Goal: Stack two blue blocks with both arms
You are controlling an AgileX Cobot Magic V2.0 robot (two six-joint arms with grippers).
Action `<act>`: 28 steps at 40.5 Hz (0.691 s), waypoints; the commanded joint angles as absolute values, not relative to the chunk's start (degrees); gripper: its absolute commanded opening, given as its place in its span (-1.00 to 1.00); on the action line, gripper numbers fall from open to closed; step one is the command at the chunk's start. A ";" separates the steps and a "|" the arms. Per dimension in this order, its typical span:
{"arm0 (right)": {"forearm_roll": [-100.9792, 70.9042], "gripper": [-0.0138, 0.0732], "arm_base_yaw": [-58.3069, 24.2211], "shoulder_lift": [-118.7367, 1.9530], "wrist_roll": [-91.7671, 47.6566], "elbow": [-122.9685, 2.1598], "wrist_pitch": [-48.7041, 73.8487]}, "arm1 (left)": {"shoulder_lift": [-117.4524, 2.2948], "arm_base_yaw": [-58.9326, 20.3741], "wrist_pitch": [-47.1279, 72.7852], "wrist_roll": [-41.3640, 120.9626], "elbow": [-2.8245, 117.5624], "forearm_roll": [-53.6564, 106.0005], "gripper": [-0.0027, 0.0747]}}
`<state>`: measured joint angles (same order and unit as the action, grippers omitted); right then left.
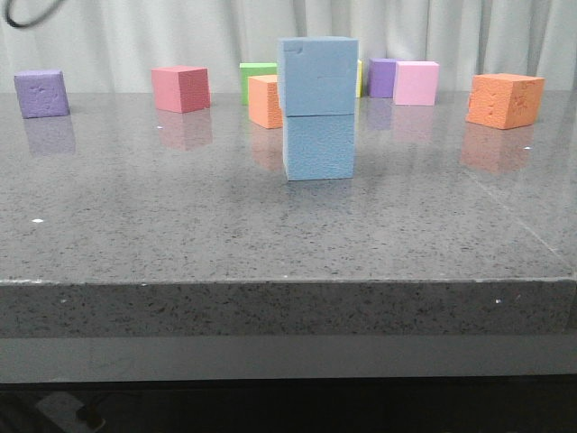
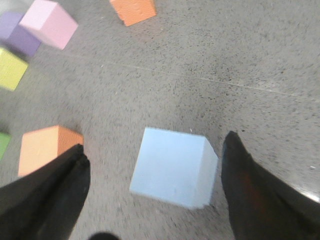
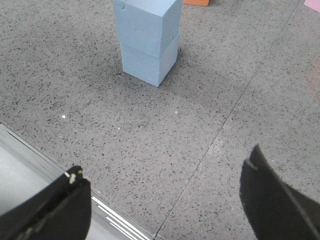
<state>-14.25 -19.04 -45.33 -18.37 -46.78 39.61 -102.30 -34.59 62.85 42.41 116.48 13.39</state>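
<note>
Two pale blue blocks stand stacked at the table's middle: the upper blue block (image 1: 317,76) rests squarely on the lower blue block (image 1: 319,146). In the right wrist view the stack (image 3: 149,37) is far from my right gripper (image 3: 165,161), which is open, holds nothing and hangs over the table's front edge. The blurred left wrist view looks down on the upper block (image 2: 170,167); my left gripper (image 2: 155,141) is open above it, its fingers (image 2: 240,170) apart from the block's sides. Neither arm shows in the front view.
Along the back stand a purple cube (image 1: 41,93), a red cube (image 1: 181,88), a green cube (image 1: 257,77), an orange cube (image 1: 264,101), another purple cube (image 1: 382,78), a pink cube (image 1: 416,83) and a dented orange cube (image 1: 504,100). The table edge (image 1: 288,281) runs in front.
</note>
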 commanded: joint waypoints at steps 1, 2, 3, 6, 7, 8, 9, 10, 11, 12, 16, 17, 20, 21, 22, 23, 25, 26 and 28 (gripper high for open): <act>-15.15 0.71 -18.75 -44.75 -19.09 -48.28 35.75 | -96.05 -34.97 63.16 33.18 118.41 11.22 0.45; -15.15 0.71 -18.75 -44.75 -19.09 -48.28 35.75 | -95.21 -34.97 63.89 30.23 118.41 10.09 0.45; -15.15 0.71 -18.75 -44.75 -19.09 -48.28 35.75 | -94.56 -34.97 64.84 28.15 118.41 9.32 0.45; -15.15 0.71 -18.75 -44.75 -19.09 -48.28 35.75 | -92.48 -34.97 67.39 19.44 118.41 6.19 0.45; -15.15 0.71 -18.75 -44.75 -19.09 -48.28 35.75 | -91.94 -34.97 67.78 16.30 118.41 5.12 0.45; -15.15 0.71 -18.75 -44.75 -19.09 -48.28 35.75 | -91.41 -34.97 68.52 13.02 118.41 3.79 0.45; -15.15 0.71 -18.75 -44.75 -19.09 -48.28 35.75 | -90.71 -34.97 69.29 9.22 118.41 1.84 0.45; -15.15 0.71 -18.75 -44.75 -19.09 -48.28 35.75 | -89.95 -34.97 69.83 7.13 118.41 0.00 0.45; -15.15 0.71 -18.75 -44.75 -19.09 -48.28 35.75 | -89.38 -34.97 70.43 4.72 118.41 -1.44 0.45; -15.15 0.71 -18.75 -44.75 -19.09 -48.28 35.75 | -88.52 -34.97 70.91 2.23 118.30 -3.02 0.45; -15.15 0.71 -18.75 -44.75 -19.09 -48.28 35.75 | -85.24 -35.09 72.09 -1.39 116.57 -5.62 0.45; -15.15 0.71 -18.75 -44.75 -19.09 -48.28 35.75 | -83.96 -35.09 72.09 -1.79 115.70 -5.61 0.45; -15.15 0.71 -18.75 -44.75 -19.09 -48.28 35.75 | -79.91 -35.09 71.60 -2.74 111.05 -5.61 0.45; -15.15 0.71 -18.75 -44.75 -19.09 -48.28 35.75 | -78.71 -35.09 71.29 -2.74 108.85 -5.61 0.45; -15.15 0.71 -18.75 -44.75 -19.09 -48.28 35.75 | -76.98 -35.09 70.89 -2.84 107.02 -5.61 0.45; -15.15 0.71 -18.75 -44.75 -19.09 -48.28 35.75 | -75.69 -35.09 70.22 -3.00 104.42 -5.63 0.45; -15.15 0.71 -18.75 -44.75 -19.09 -48.28 35.75 | -72.55 -35.09 69.00 -3.00 100.27 -5.73 0.45; -15.15 0.71 -18.75 -44.75 -19.09 -48.28 35.75 | -71.14 -35.09 67.99 -3.13 97.38 -5.73 0.45; -15.15 0.71 -18.75 -44.75 -19.09 -48.28 35.75 | -67.87 -35.09 66.12 -3.13 92.22 -5.73 0.45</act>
<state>-14.25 -19.04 -45.33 -18.37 -46.78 39.61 -73.68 -34.59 71.59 -2.21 97.47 -5.19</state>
